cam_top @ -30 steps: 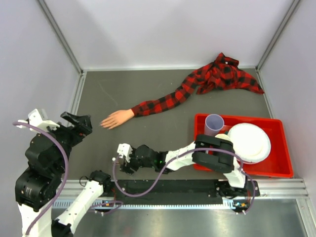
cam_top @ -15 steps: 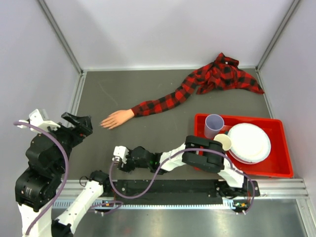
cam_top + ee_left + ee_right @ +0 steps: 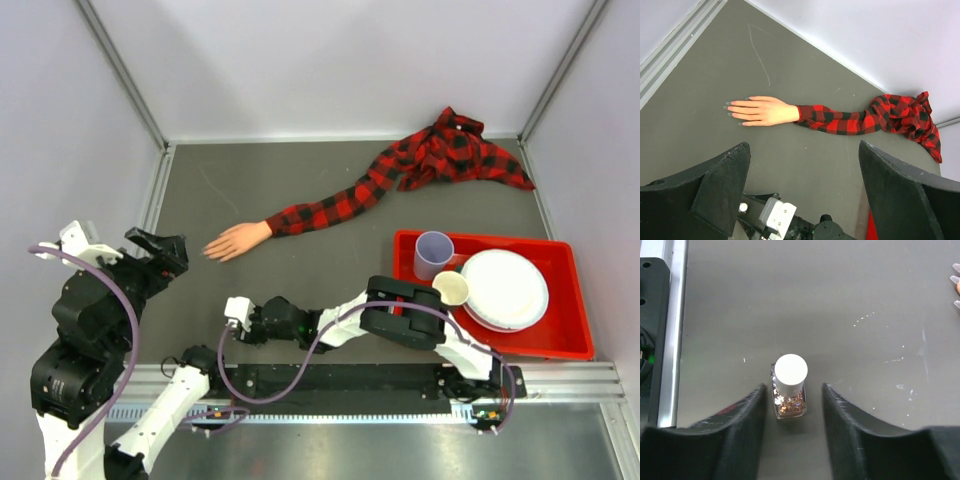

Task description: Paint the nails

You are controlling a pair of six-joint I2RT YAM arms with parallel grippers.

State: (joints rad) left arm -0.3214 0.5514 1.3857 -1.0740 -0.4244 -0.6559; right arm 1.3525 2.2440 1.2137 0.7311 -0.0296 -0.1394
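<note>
One outstretched end effector [image 3: 793,387] straddles bottle [image 3: 790,371].

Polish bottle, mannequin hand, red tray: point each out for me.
polish bottle [image 3: 790,370], right wrist view, white cap.
mannequin hand [image 3: 762,110], left wrist view, back of hand.
red tray [image 3: 565,335], top view, bare near-right corner.

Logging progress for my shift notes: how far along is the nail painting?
Nothing looks done: the bottle stands capped on the table. In hand: the right gripper is open, a finger on each side of the bottle, not touching it. The left gripper hangs open and empty. Left: grip the bottle, uncap it, brush the nails of the mannequin hand.
</note>
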